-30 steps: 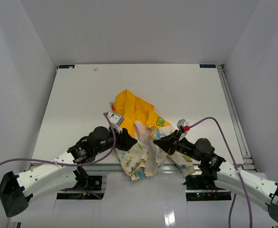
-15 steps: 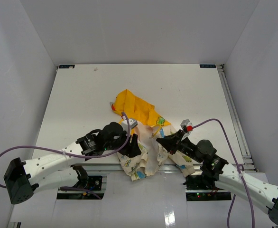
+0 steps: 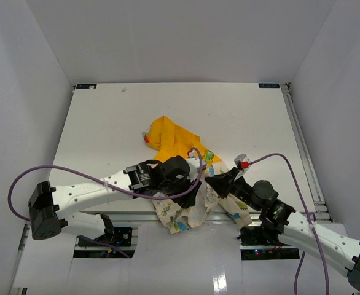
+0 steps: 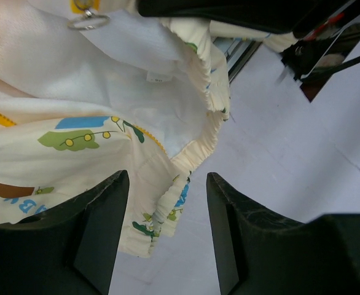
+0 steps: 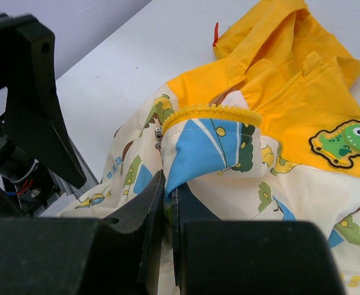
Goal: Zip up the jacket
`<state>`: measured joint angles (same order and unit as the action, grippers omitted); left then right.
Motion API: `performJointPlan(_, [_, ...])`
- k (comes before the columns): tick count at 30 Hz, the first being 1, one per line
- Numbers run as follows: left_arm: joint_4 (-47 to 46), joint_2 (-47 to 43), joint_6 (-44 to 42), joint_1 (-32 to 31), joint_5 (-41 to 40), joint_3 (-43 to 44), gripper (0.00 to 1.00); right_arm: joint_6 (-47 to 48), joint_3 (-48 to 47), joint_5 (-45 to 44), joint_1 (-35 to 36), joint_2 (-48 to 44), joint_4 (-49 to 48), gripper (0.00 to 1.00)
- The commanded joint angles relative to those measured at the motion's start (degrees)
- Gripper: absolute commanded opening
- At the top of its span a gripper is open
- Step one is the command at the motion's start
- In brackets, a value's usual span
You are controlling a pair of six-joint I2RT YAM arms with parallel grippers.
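Along the table's near edge the left arm is swinging over the jacket, its jaws spread, likely seeking the zipper, while the right jaws are pinching cloth beside it.

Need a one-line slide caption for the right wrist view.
Right gripper shut on a fold of the jacket beside its yellow zipper strip.
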<state>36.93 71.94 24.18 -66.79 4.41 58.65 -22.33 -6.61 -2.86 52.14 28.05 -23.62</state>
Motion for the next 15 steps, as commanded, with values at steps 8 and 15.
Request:
performJointPlan(8, [5.09,8.47,-2.30,-4.33,-7.77,4.37,0.62,-0.09,0.06,-1.62,-0.02,-1.74,-0.80,0.08])
performJointPlan(15, [5.62,8.58,-0.17,-4.40,-10.47,1.58,0.55,-0.14,0.60,-1.63,-0.02,-2.53,-0.73,0.08])
